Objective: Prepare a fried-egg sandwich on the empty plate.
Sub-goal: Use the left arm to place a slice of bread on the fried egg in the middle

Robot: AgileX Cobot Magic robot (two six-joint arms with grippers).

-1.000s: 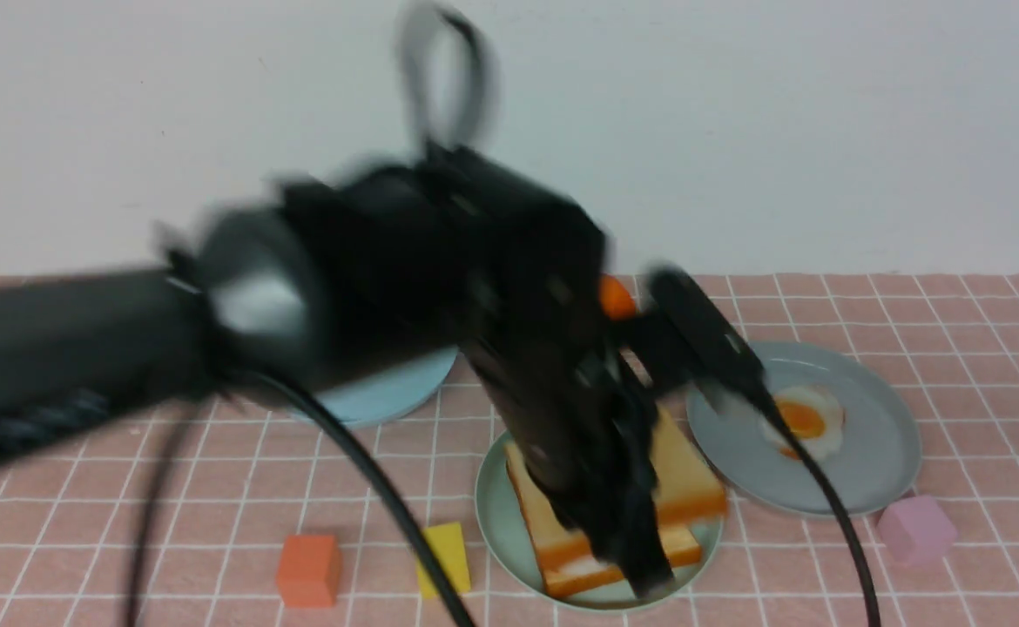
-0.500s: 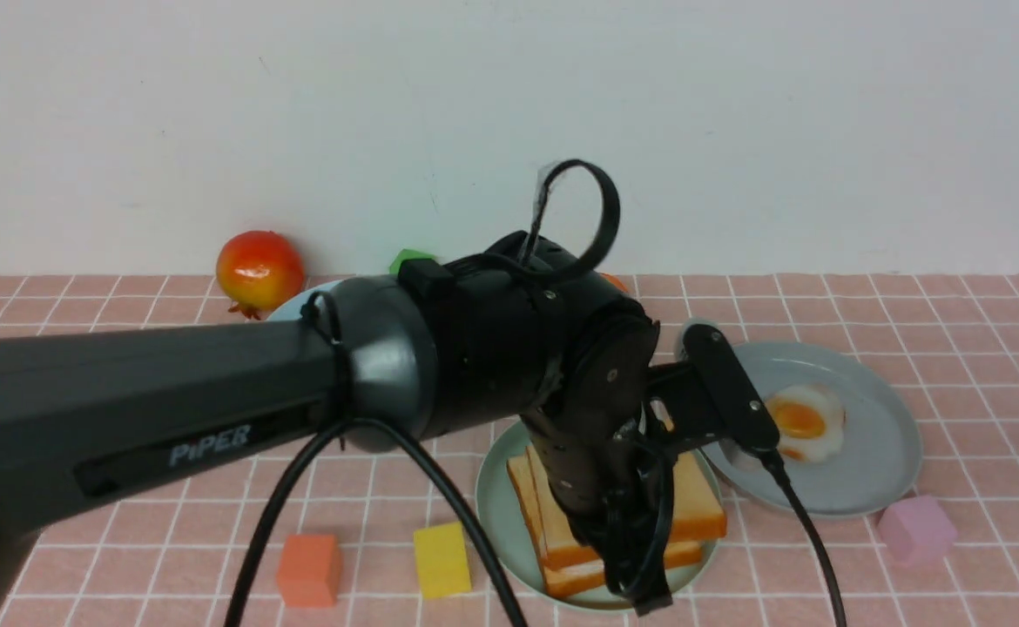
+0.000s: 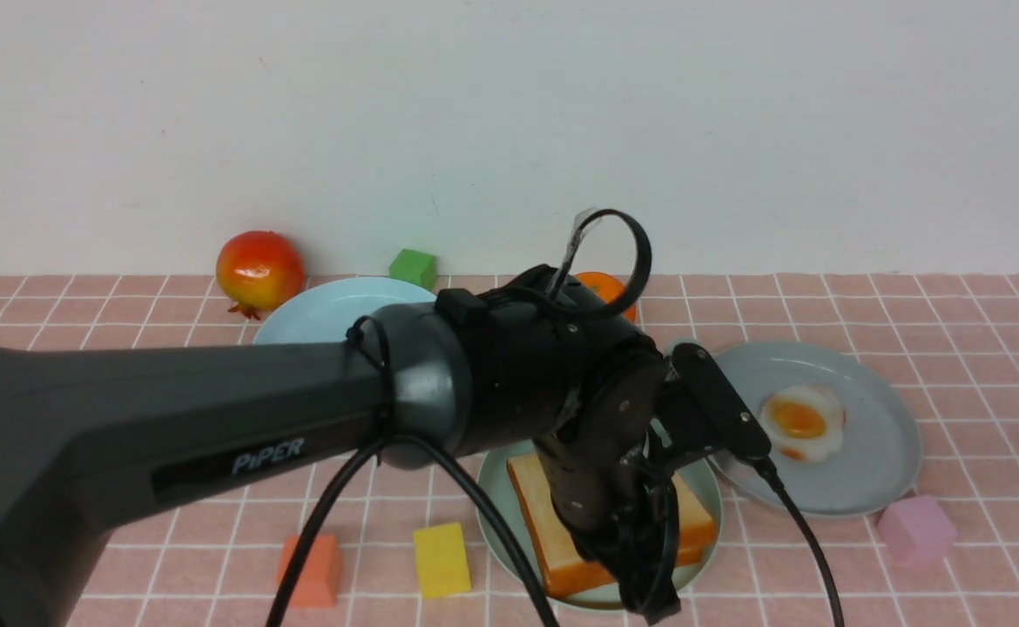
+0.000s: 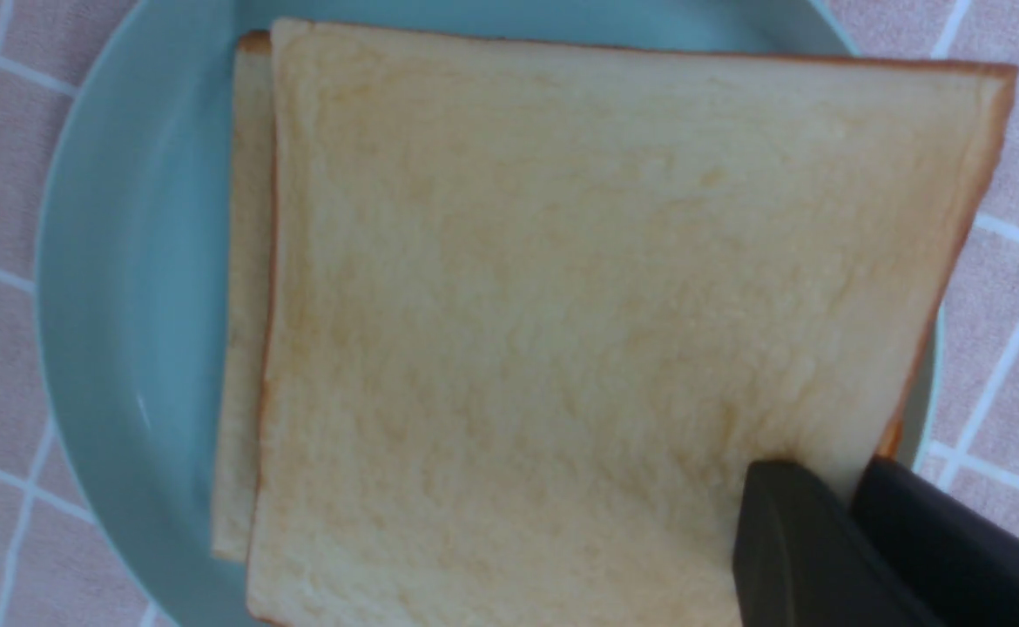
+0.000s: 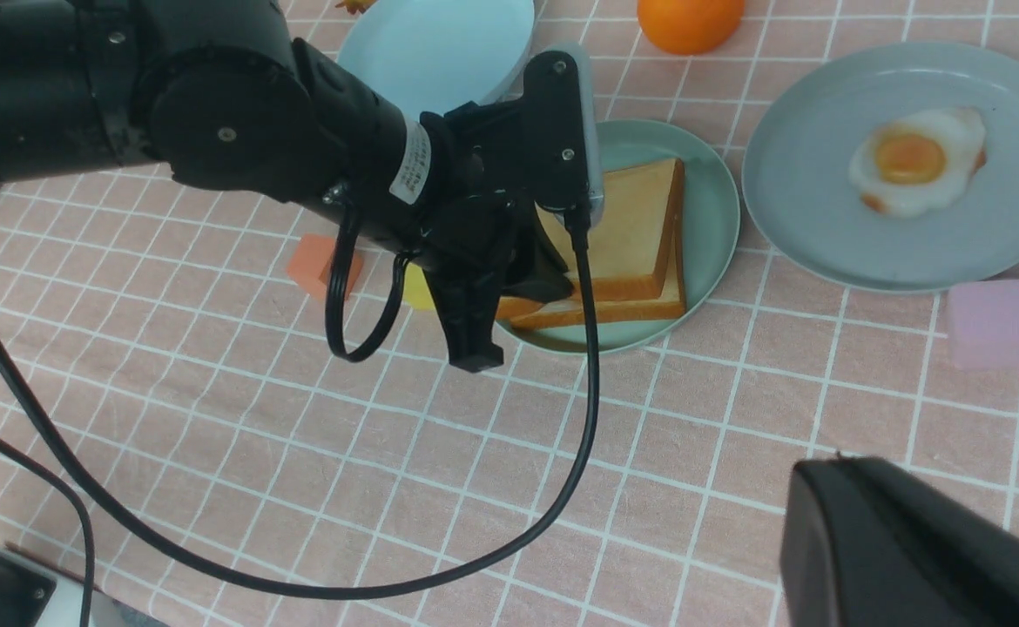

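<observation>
On the mint-green empty plate (image 3: 494, 496) (image 5: 711, 218) lie two slices of toast stacked slightly askew, the fried-egg sandwich (image 3: 549, 514) (image 5: 640, 235). Of the fried egg only a thin white sliver (image 5: 551, 307) shows between the slices at the near edge. My left gripper (image 4: 849, 475) (image 3: 644, 583) is shut on a corner of the top toast slice (image 4: 579, 305), which rests almost flat on the lower slice (image 4: 244, 348). Away from the plates, my right gripper (image 5: 832, 479) hovers over bare tiles, shut and with nothing in it.
A grey plate (image 3: 875, 470) to the right holds a smaller fried egg (image 3: 801, 422). Behind are a light blue plate (image 3: 327, 313), a pomegranate (image 3: 259, 270), an orange (image 3: 601, 287) and a green block (image 3: 413, 266). Yellow (image 3: 442, 559), orange (image 3: 309, 570) and pink (image 3: 914, 529) blocks lie near the front.
My left arm has swung down and settled, bringing the top toast slice lower, so the gap between the two slices has closed. The grip on the slice has held.
</observation>
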